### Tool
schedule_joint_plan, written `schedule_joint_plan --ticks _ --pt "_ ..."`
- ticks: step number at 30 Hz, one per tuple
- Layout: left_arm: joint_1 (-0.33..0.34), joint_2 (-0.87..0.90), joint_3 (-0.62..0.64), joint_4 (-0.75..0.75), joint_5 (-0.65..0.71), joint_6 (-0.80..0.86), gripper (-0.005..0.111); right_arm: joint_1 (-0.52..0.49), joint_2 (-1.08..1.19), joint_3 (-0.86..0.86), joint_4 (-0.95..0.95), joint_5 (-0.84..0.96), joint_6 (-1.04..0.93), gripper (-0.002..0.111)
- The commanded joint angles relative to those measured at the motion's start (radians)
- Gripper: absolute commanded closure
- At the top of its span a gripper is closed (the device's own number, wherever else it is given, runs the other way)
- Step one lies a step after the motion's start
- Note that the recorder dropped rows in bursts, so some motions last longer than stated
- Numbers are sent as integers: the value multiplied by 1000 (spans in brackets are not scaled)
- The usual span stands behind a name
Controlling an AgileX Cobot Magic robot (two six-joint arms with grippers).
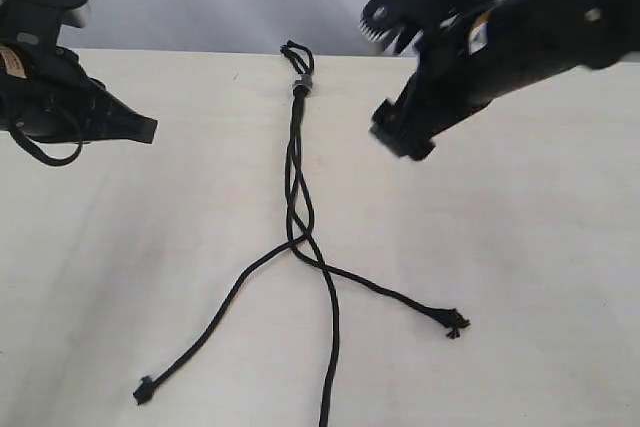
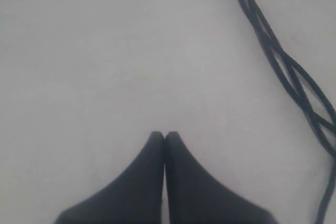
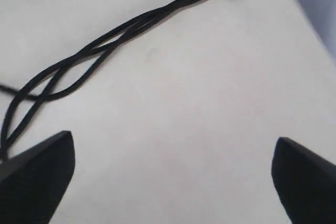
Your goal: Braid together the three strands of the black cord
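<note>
Here the black cord point(image 1: 297, 162) lies flat on the white tabletop point(image 1: 540, 277), running from the middle of the far edge toward the near edge. At its far end a few small loops point(image 1: 296, 50) sit right at the tabletop's far edge. Just nearer than these, a small grey band point(image 1: 302, 85) ties the three strands point(image 1: 296, 197) together. From the band the strands run side by side, crossing one another loosely a few times, with gaps showing between them. About midway across the tabletop they part. One bends toward the near left corner and ends in a small knot point(image 1: 143, 390). Another angles toward the right edge and ends in a frayed knot point(image 1: 455, 322). The third runs on toward the near edge and leaves the exterior view, so its end cannot be seen.

The left gripper point(image 1: 150, 130) hangs by the far left corner of the tabletop, well apart from the cord. Its fingers point(image 2: 152, 150) are pressed together and hold nothing. The right gripper point(image 1: 385, 82) is raised over the far right part of the tabletop, near the band but not touching the cord. Its fingers point(image 3: 39, 177) stand wide apart with only bare tabletop between them, and one of them looks blurred in the exterior view.
</note>
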Motion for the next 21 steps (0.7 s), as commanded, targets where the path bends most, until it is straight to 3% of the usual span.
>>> schedule_joint_plan --ticks 1,5,11,15,21 --pt "-119 -8 5 -111 23 -8 106 -132 -117 34 -4 -21 77 14" --pt "-310 34 5 -157 23 -8 101 -221 -144 126 1 -114 107 14" --pt "-530 208 -42 -157 -17 -88 77 -246 -140 226 1 -372 105 14" --pt "-611 328 -116 -155 18 -88 76 -246 -140 233 1 -389 105 14" --pt "-647 457 -209 -155 143 -118 76 -246 -140 233 1 -387 105 14"
